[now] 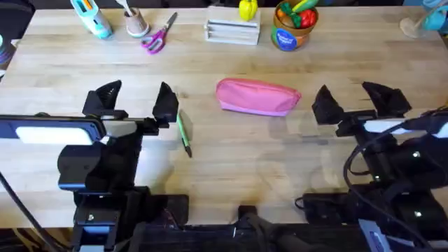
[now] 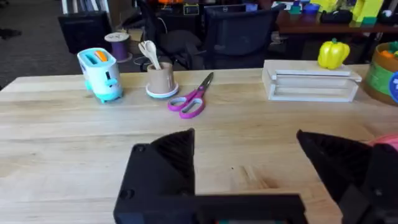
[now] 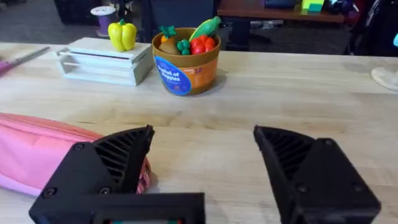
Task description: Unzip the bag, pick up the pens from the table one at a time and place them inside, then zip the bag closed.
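Observation:
The pink bag [image 1: 257, 96] lies on the table [image 1: 231, 168] at the middle, its long side across the view. Its top looks closed. A thin green pen [image 1: 184, 133] lies to its left, just beside and in front of my left gripper's inner finger. My left gripper [image 1: 136, 101] is open and holds nothing; a sliver of the bag [image 2: 388, 142] shows past its finger. My right gripper [image 1: 353, 101] stands open to the right of the bag, holding nothing. In the right wrist view the bag [image 3: 37, 152] lies beside and partly behind one finger of that gripper [image 3: 205, 168].
Along the far edge stand a blue toy toaster [image 1: 94, 19], a small cup [image 1: 136, 24], pink-handled scissors [image 1: 157, 38], a white rack [image 1: 232, 31] with a yellow pepper [image 1: 247, 8], and a brown tub of toy food [image 1: 294, 26]. Bare wood lies between the grippers and the front edge.

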